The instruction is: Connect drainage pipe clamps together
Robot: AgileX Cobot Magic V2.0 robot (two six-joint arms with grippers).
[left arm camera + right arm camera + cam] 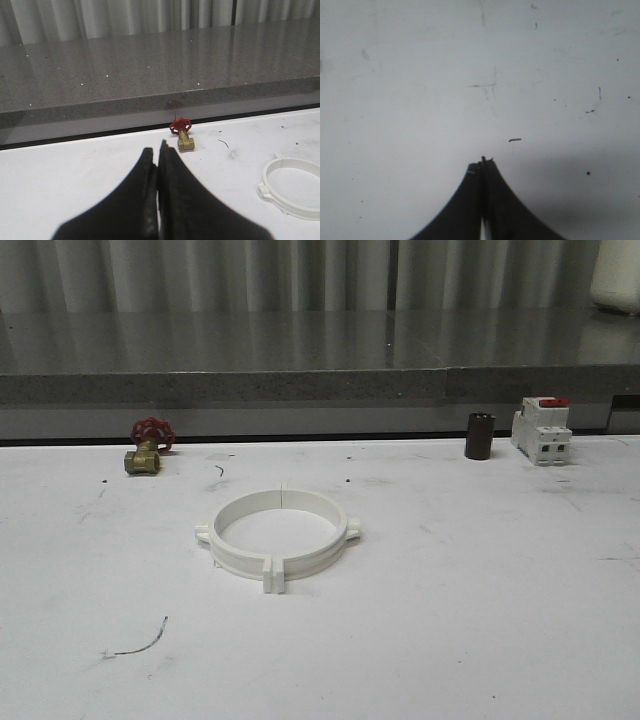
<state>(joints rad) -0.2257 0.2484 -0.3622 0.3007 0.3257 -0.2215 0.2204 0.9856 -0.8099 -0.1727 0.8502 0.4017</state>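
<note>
- 2 drainage pipe clamps (278, 535) are lying mid-table in the front view, halves meeting as a full ring w/ seams at the far side and at the near tab pair; the ring (292, 192) is also showing at the edge of the left wrist view.
- Left gripper (158, 150) is sitting w/ fingers pressed together on nothing, well apart from the ring, pointing toward the brass valve w/ red handwheel (181, 135).
- Right gripper (483, 162) is likewise pinched closed and empty, hanging over bare white table (420, 75).
- Judging by this, the halves are looking mated already, so the step in hand is prob. checking the join and keeping clear.
- Whether the near tabs (273, 580) are fully seated is too small to tell; if not, I'd be pressing 1 gripper on each half, squeezing toward the seam, not down on the rim.
- Approaching from outside the side lugs is safer, since a nudge at 1 end could be swinging the halves apart.
- Black cylinder (479, 436) and white switch w/ red top (541, 428) are standing far back, no obstacle.
</note>
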